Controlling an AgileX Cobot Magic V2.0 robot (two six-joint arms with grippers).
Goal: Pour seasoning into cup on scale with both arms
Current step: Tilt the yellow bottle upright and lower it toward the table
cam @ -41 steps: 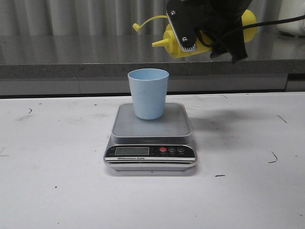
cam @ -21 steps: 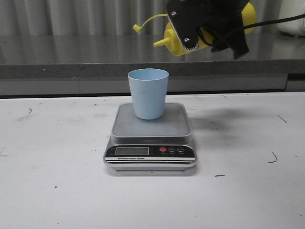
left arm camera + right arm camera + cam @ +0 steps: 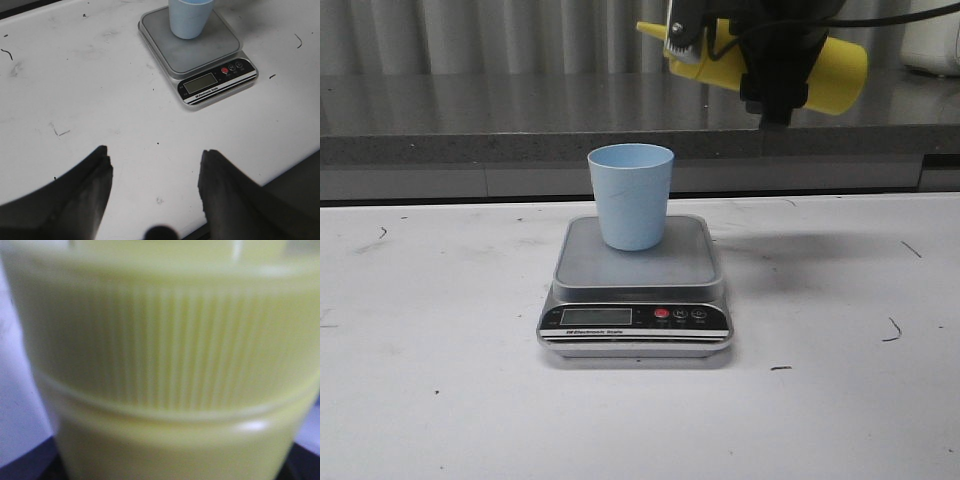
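The pale blue cup point(image 3: 631, 195) stands upright on the steel platform of the scale point(image 3: 690, 262), mid-table. High above and to the right of it, my right gripper point(image 3: 745, 55) is shut on the yellow seasoning bottle point(image 3: 832, 75). The bottle lies nearly level, with its nozzle pointing left and slightly up, and its tip is in view just below the frame's top edge. In the right wrist view the bottle's ribbed collar point(image 3: 165, 365) fills the frame, blurred. My left gripper point(image 3: 155, 160) hangs open over bare table, well short of the scale point(image 3: 172, 37) and cup point(image 3: 189, 17).
A grey counter ledge point(image 3: 470, 110) runs behind the white table. A white object point(image 3: 935, 40) sits on it at the far right. The table's near edge point(image 3: 295, 167) shows in the left wrist view. Small pen marks point(image 3: 892, 330) dot the tabletop.
The right gripper has risen and rotated with the bottle. The nozzle has swung from pointing left and slightly down toward the cup to pointing left and slightly up. Cup and scale are unmoved.
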